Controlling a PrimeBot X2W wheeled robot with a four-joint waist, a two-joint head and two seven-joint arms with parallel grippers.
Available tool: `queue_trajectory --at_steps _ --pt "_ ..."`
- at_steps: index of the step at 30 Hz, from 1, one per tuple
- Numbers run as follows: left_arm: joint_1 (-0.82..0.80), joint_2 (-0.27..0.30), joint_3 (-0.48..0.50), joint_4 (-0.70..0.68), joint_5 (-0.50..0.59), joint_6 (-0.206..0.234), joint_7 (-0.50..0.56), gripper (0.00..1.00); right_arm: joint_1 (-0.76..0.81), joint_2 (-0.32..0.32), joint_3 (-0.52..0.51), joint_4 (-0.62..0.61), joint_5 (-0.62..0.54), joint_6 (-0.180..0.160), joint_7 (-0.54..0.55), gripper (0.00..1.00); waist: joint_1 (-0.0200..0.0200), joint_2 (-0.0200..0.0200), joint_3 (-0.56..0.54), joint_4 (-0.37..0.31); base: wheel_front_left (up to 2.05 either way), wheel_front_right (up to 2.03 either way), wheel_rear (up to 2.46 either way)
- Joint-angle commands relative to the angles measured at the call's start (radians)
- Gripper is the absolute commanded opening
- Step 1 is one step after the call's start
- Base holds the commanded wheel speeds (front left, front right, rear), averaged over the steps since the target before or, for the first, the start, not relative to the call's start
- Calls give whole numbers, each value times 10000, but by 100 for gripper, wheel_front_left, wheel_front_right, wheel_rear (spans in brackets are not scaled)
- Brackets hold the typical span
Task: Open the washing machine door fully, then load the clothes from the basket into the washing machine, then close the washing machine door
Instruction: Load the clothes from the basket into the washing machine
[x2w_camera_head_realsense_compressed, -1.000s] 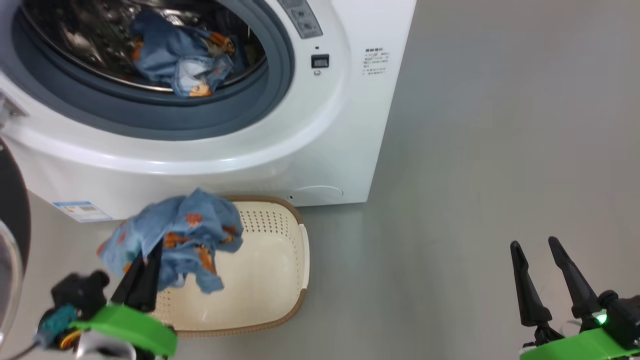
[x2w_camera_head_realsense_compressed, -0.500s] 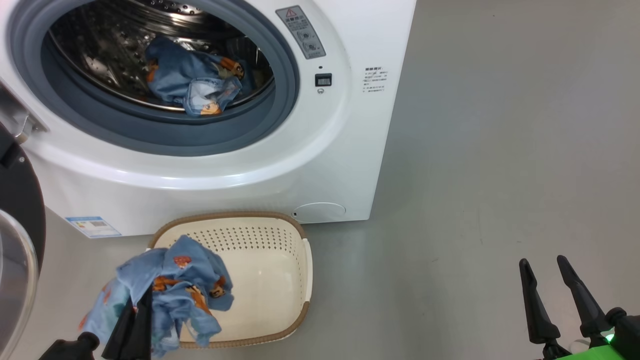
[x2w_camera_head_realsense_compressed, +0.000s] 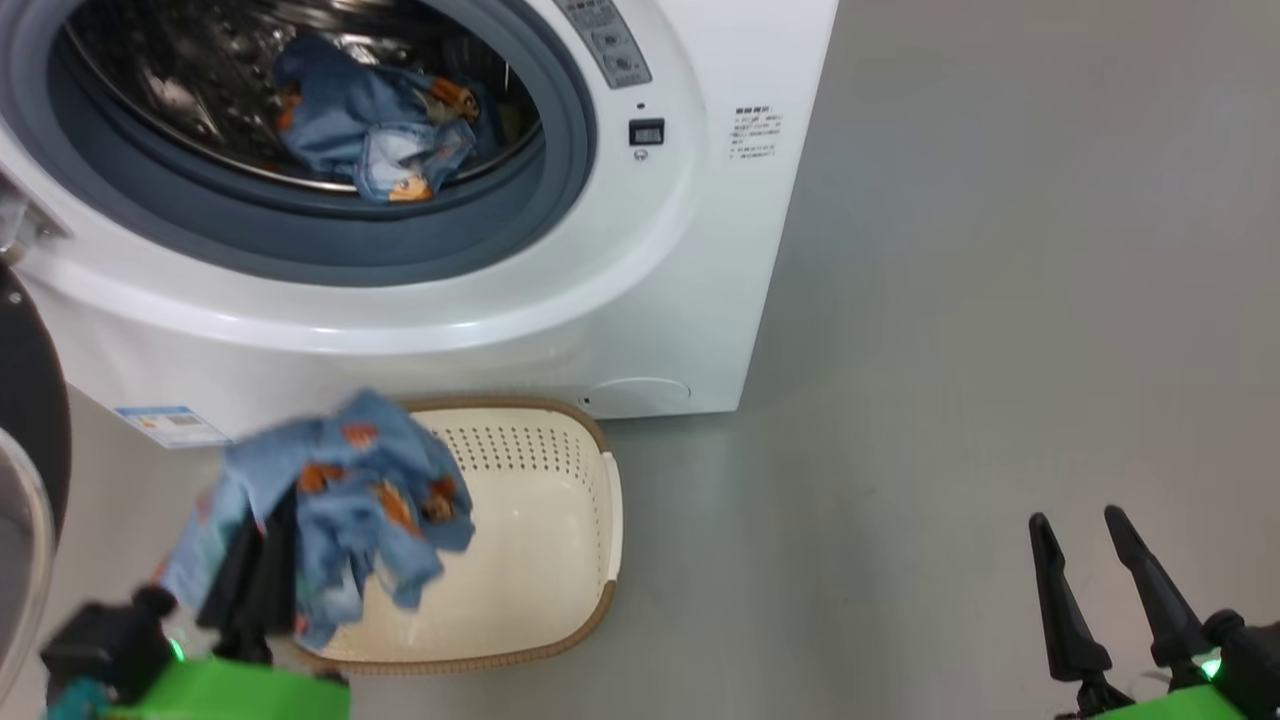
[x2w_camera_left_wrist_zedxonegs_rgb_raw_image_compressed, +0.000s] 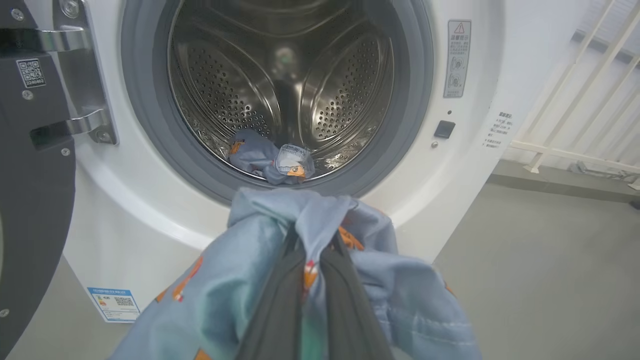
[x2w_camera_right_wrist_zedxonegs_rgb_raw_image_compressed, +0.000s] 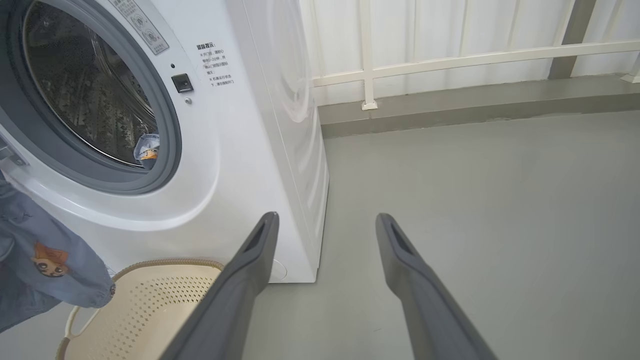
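Light blue clothes (x2w_camera_head_realsense_compressed: 330, 500) with orange figures; cream basket (x2w_camera_head_realsense_compressed: 540, 560), brown-rimmed.

Left pincer (x2w_camera_left_wrist_zedxonegs_rgb_raw_image_compressed: 314, 247) clamped on clothes (x2w_camera_left_wrist_zedxonegs_rgb_raw_image_compressed: 270, 212); right pincer (x2w_camera_head_realsense_compressed: 1076, 517) spread wide.

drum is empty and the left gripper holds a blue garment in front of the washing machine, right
No, the drum has a blue garment in it, as the left wrist view shows. The left gripper does hold another garment in front of the washing machine.

A laundry corner. A white washing machine (x2w_camera_head_realsense_compressed: 680, 250) stands on bare grey floor (x2w_camera_head_realsense_compressed: 1000, 350). White railing (x2w_camera_right_wrist_zedxonegs_rgb_raw_image_compressed: 475, 61) runs along the far side
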Motion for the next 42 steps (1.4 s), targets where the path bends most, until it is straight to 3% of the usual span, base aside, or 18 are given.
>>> queue_trajectory --at_steps 1,7,14,19,22,33,37,42 --pt "-719 224 429 -271 -189 -25 -107 0 -389 -131 280 -289 -15 27 -48 100 0 0 288 -53 0 0 0" --pt "-2379 462 750 -96 -219 -25 -107 0 -788 -52 384 -333 -48 27 -48 100 0 0 904 -223 0 0 0" --pt "-5032 759 787 1028 -357 -25 -107 0 -1334 109 494 -345 -72 27 -48 100 0 0 1674 -469 0 0 0" --pt "-6930 1080 504 2623 -593 -25 -107 0 -1728 236 576 -350 -74 27 -48 100 0 0 2223 -715 0 0 0" --pt "-8322 1362 117 4374 -685 -25 -107 0 -2007 335 662 -343 -65 27 -48 100 0 0 2620 -969 0 0 0" --pt "-11309 1909 -949 8175 -908 -25 -107 0 -2596 586 981 -366 -29 27 -48 100 0 0 3558 -1739 0 0 0" --pt "-12209 2162 -1000 8513 -780 -25 -107 0 -2760 640 1062 -369 -2 27 -48 100 0 0 3795 -1936 0 0 0" --pt "-13001 2456 -370 7589 -175 -22 -107 0 -2938 698 1153 -412 21 27 -48 100 0 0 4083 -2091 0 0 0"
